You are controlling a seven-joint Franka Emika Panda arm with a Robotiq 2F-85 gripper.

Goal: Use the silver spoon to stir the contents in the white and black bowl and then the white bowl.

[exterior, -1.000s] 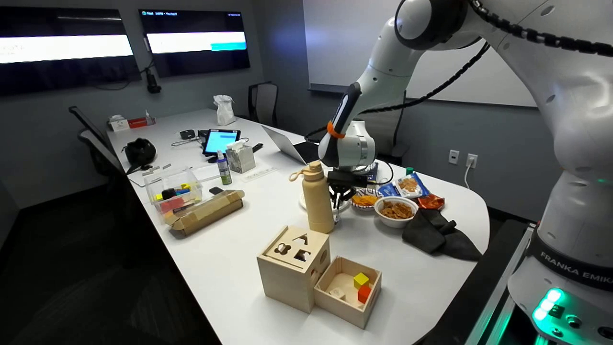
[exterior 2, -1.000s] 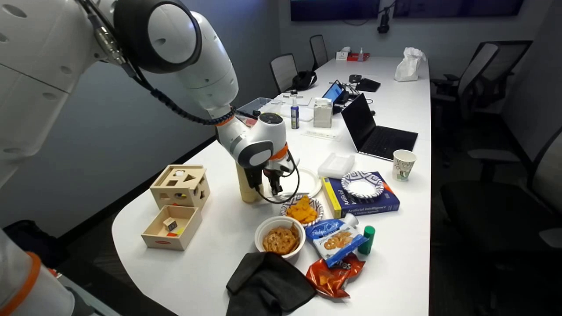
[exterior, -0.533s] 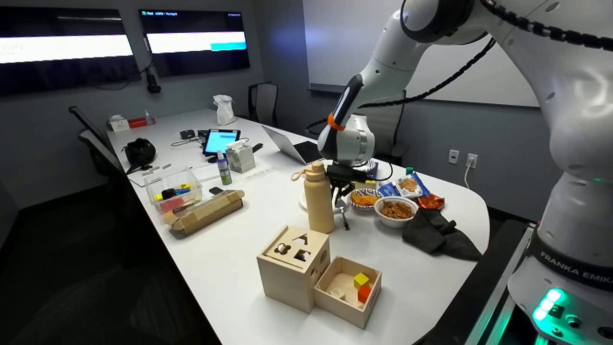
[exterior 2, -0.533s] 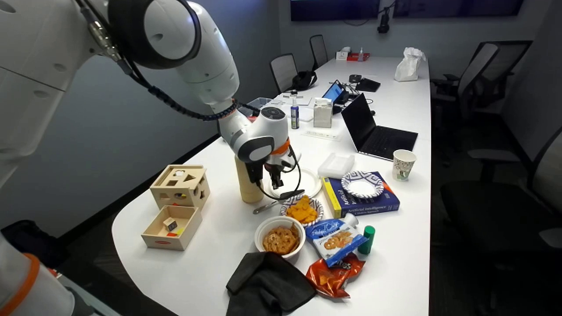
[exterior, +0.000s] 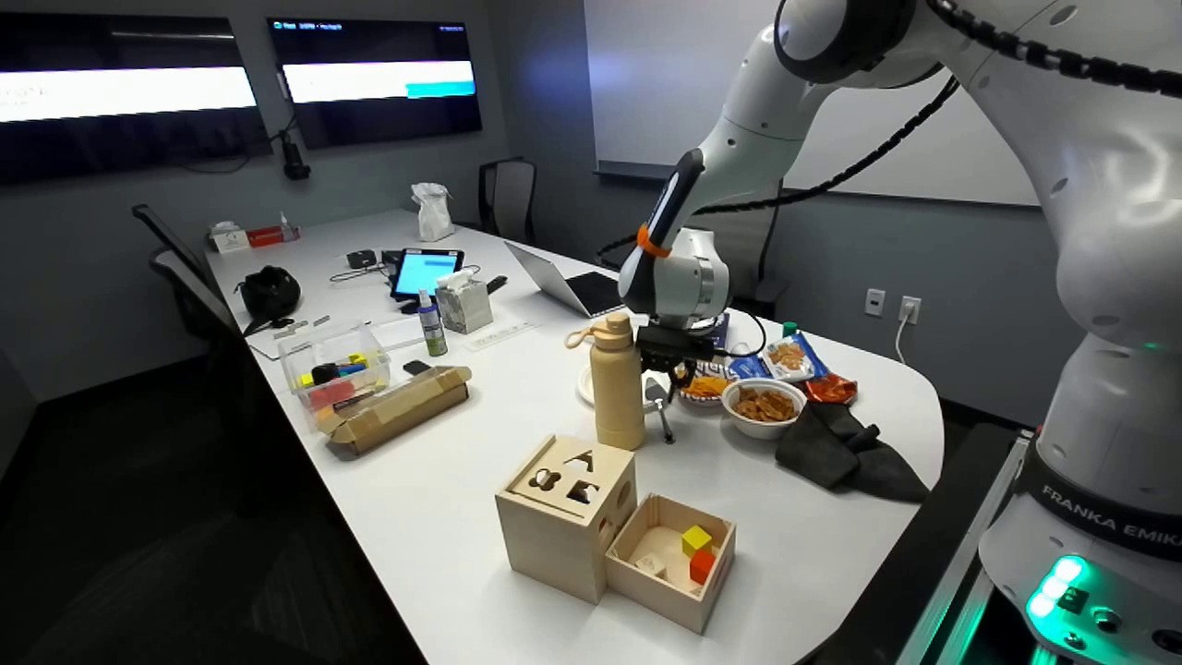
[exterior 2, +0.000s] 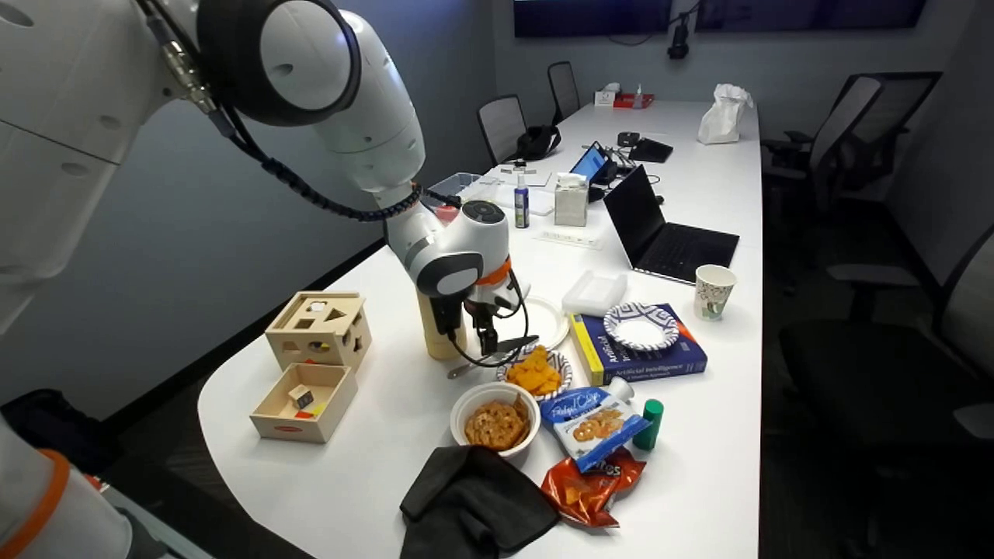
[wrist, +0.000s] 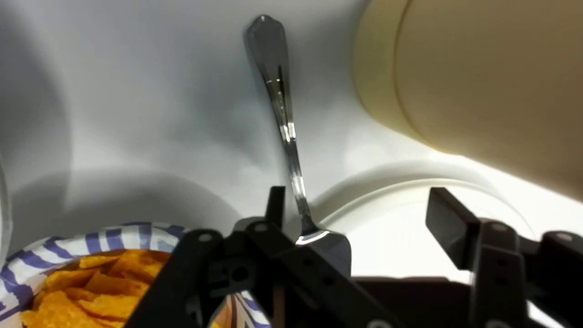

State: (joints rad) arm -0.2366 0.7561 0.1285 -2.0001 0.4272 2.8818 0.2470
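Plain grey wall [exterior: 92, 240]: hung with flat screens [exterior: 379, 115].
Long, smooth white table [exterior: 443, 517]: rounded at one end.
Glossy white jointed robot arm [exterior 2: 380, 140]: arched above the table.
Cream cylindrical bottle [exterior: 616, 392]: stood upright.
Plain round white bowl [exterior: 759, 430]: filled with crinkled brown crisps.
Blue-and-white patterned bowl [wrist: 100, 241]: filled with jagged orange chips.
Black two-fingered gripper [wrist: 360, 213]: fingers spread apart, unclenched.
Silver metal spoon [wrist: 290, 148]: handle laid on the table between bottle and patterned bowl, head seen against a round white plate [wrist: 396, 241].
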